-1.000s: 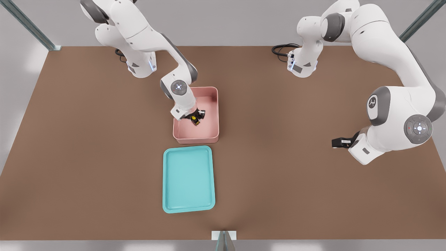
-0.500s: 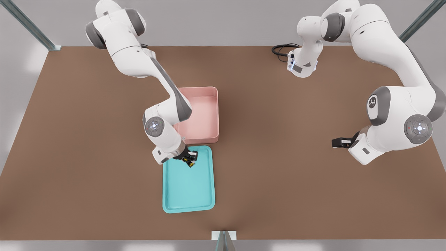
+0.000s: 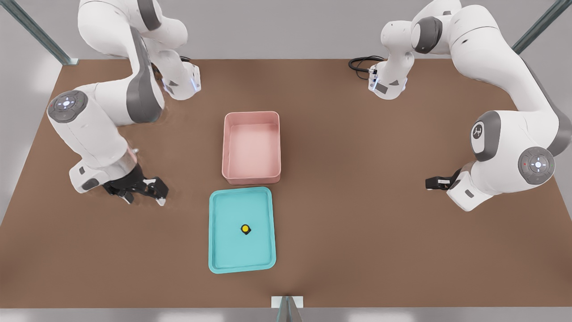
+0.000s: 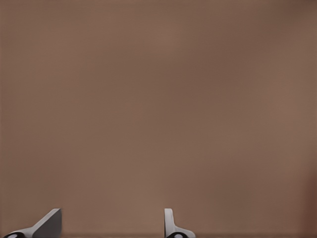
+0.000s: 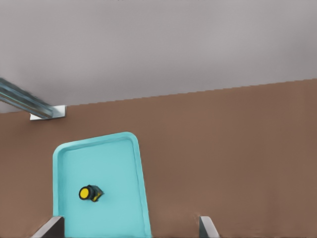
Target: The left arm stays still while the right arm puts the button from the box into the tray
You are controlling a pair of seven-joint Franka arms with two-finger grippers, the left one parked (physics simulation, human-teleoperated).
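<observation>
The button [image 3: 245,229], a yellow cap on a small dark base, lies alone near the middle of the turquoise tray [image 3: 232,255]. The right wrist view also shows the button [image 5: 90,193] inside the tray [image 5: 124,163]. The pink box [image 3: 251,179] stands just behind the tray and holds nothing. My gripper [image 3: 145,196] hangs high over the bare table, well off to the front view's left of the tray. Its fingers are spread wide with nothing between them, and in the right wrist view the gripper [image 5: 130,229] shows two fingertips far apart.
A black cable [image 3: 361,63] loops on the table at the back, toward the front view's right. A metal post [image 3: 287,308] rises at the middle of the table's near edge. Brown tabletop [image 3: 357,232] surrounds the box and tray.
The gripper carried the button out of the box and over the tray, let it go there, then swung away to the front view's left and now stands open.
</observation>
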